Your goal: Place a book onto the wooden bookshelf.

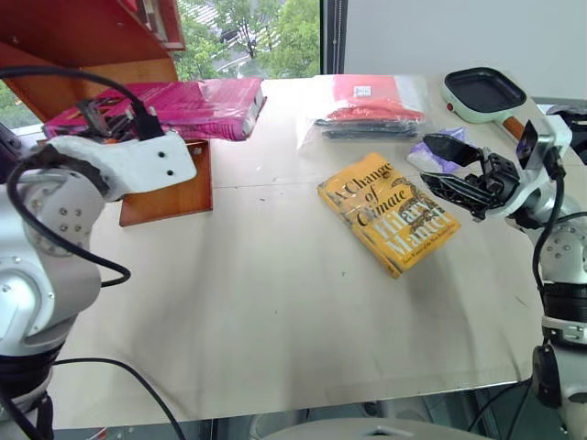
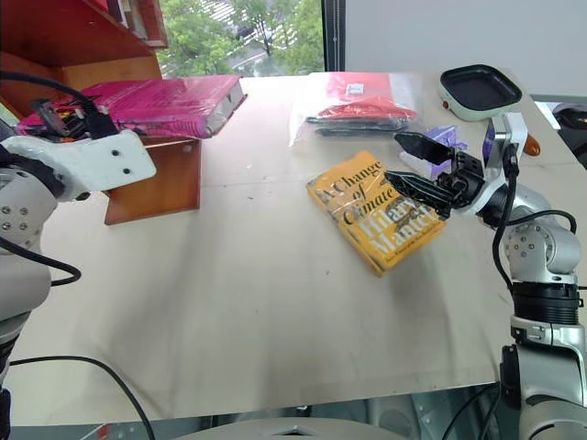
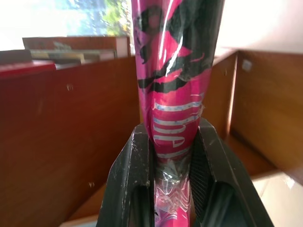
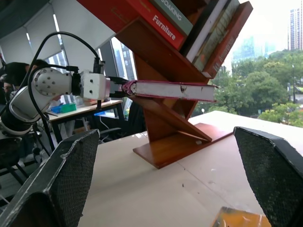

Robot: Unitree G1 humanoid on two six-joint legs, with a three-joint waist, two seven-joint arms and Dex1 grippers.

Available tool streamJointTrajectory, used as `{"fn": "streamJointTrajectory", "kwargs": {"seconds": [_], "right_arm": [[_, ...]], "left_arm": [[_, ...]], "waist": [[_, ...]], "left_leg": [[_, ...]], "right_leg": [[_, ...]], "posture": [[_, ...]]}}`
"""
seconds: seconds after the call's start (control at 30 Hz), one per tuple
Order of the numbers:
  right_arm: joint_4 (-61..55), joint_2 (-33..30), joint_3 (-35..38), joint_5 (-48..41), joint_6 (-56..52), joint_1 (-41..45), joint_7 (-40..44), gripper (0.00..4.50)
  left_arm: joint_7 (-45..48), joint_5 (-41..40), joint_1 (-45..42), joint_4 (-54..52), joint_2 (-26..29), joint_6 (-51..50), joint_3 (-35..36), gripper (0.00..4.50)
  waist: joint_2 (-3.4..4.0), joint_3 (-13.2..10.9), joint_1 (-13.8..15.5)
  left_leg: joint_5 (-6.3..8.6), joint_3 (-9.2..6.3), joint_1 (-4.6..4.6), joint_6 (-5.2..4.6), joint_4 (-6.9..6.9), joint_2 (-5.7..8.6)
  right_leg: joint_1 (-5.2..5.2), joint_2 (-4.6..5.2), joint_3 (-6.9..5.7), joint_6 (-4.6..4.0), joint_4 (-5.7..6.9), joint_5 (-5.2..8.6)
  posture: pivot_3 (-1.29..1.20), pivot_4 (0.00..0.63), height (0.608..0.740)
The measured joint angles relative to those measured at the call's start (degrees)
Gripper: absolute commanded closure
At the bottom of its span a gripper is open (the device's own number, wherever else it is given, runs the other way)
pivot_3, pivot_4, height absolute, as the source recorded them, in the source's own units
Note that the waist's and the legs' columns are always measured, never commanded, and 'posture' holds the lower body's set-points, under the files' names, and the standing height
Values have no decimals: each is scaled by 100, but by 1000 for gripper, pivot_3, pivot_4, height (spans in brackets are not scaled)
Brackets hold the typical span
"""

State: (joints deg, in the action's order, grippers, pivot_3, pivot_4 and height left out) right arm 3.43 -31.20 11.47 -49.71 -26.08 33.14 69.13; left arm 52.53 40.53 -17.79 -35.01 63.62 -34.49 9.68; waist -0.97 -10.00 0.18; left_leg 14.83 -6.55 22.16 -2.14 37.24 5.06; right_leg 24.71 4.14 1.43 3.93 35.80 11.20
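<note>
1. A pale beige tabletop [image 1: 275,302] fills the foreground, lit by daylight.
2. Behind it a large window [image 1: 261,37] shows green trees outside.
3. A plain white wall [image 1: 459,37] stands right of the window frame.
4. The right wrist view shows roller blinds [image 4: 28,38] and another desk [image 4: 90,109] farther back.

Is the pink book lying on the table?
No, the pink book is up in the air, pinched at one end by the left gripper beside the bookshelf, above the table.
</note>
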Motion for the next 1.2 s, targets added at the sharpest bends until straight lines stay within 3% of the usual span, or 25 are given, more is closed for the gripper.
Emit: {"fn": "streamJointTrajectory", "kwargs": {"seconds": [0.3, 0.43, 0.63, 1.2], "right_arm": [[213, 275, -96, 156, 9, 264, 17, 0], [434, 564, -325, 424, 112, 692, -26, 0], [798, 689, -490, 668, 113, 1041, -34, 0], [1041, 750, -492, 894, 121, 1235, 78, 0]], "left_arm": [[635, -279, -147, 444, 582, -178, 124, 4067], [788, -588, -211, 1149, 1174, 276, 214, 4067], [881, -815, -694, 1427, 1229, 354, -138, 4067], [1070, -984, -715, 1812, 1641, 250, -201, 4067]], "waist": [[10, -1, -133], [13, -3, -205], [13, -3, -207], [13, -3, -255]], "left_leg": [[1, 9, -15, 1, -2, -2], [2, 7, -19, 2, -6, -11], [-5, 6, -5, 14, 1, -6], [-5, 20, -5, 14, 0, -10]], "right_leg": [[0, -3, 13, -1, 15, -1], [1, -5, 10, -12, 16, -8], [5, -11, 1, -11, 9, -8], [19, -12, 3, -11, 19, -8]], "posture": [[0, 150, 740], [0, 150, 740], [0, 150, 740], [0, 150, 740]]}}
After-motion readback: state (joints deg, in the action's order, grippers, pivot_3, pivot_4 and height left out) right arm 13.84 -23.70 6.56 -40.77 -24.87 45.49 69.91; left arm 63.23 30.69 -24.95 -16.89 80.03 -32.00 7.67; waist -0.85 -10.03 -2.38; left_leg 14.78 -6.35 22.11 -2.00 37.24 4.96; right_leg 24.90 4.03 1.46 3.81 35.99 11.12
